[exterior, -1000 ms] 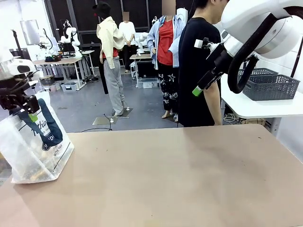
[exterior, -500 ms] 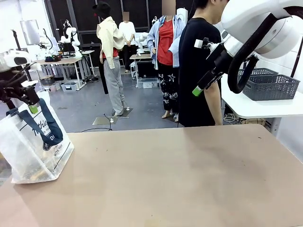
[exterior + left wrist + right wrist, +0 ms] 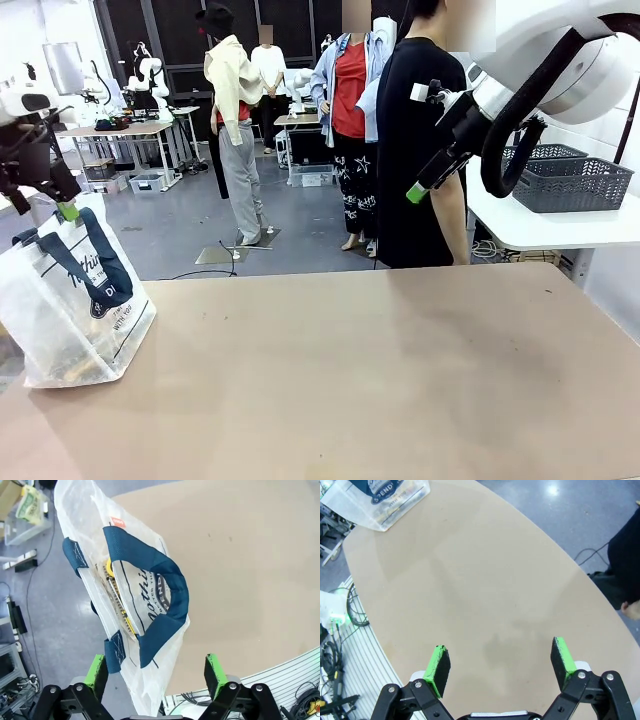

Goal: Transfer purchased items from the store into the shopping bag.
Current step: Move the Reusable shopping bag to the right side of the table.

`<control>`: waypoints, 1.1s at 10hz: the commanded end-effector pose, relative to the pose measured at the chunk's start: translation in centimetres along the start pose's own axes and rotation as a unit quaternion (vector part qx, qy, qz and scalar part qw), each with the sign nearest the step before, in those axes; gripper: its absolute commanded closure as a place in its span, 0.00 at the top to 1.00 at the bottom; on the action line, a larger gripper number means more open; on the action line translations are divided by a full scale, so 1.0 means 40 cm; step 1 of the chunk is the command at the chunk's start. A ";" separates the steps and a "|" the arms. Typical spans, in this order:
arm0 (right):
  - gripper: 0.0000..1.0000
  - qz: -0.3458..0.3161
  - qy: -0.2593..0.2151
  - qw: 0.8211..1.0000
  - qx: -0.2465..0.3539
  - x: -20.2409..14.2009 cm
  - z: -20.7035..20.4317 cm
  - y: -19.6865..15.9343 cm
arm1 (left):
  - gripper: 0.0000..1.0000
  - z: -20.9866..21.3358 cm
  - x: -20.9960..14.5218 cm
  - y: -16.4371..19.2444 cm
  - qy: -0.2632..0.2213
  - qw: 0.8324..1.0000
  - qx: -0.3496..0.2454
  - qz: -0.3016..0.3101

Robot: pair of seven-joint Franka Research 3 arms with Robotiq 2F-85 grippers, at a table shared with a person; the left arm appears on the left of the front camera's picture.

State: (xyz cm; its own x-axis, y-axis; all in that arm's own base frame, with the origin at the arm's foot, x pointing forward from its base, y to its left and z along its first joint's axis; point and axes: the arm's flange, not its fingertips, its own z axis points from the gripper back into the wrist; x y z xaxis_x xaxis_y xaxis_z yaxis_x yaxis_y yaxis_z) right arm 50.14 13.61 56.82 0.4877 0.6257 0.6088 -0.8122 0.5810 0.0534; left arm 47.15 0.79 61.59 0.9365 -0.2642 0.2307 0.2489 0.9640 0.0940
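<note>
The translucent frosted plastic shopping bag (image 3: 72,305) with navy strap handles (image 3: 160,600) stands at the tan table's (image 3: 380,380) left edge. Above it, the left gripper (image 3: 155,672) is spread wide, holding nothing; the right gripper (image 3: 500,662) likewise. Unsupported, the bag could slump or slide off.

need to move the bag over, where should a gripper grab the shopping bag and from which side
Grip a navy strap handle of the shopping bag, coming down from above. The bag stands upright at the table's left edge, its loops arch above its mouth, and its frosted plastic walls look too floppy to pinch. The open left gripper hangs right over them.
</note>
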 end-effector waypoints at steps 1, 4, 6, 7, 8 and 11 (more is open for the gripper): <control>1.00 -0.006 0.007 1.000 -0.004 0.001 -0.001 0.004 | 1.00 0.011 -0.008 -0.006 0.002 1.000 -0.012 0.000; 1.00 -0.006 0.007 1.000 -0.004 0.001 -0.001 0.004 | 1.00 0.010 -0.004 -0.007 -0.001 1.000 -0.001 -0.002; 1.00 -0.006 0.007 1.000 -0.004 0.001 -0.001 0.004 | 1.00 0.010 -0.004 -0.007 -0.001 1.000 -0.001 -0.002; 1.00 -0.006 0.007 1.000 -0.004 0.001 -0.001 0.004 | 1.00 0.008 -0.003 -0.007 -0.001 1.000 -0.001 -0.002; 1.00 -0.006 0.007 1.000 -0.004 0.001 -0.001 0.004 | 1.00 0.007 0.000 -0.022 0.007 0.998 -0.032 -0.057; 1.00 -0.006 0.007 1.000 -0.004 0.001 -0.001 0.004 | 1.00 0.009 0.015 -0.069 -0.003 0.971 -0.126 -0.203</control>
State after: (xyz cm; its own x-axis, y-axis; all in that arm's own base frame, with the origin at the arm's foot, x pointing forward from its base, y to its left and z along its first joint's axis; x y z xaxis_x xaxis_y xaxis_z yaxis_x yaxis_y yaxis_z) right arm 50.14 13.62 56.82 0.4876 0.6258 0.6088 -0.8122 0.5809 0.0534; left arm 46.48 -2.67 61.48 0.8164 -0.5314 0.2260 0.5457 0.8380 -0.0011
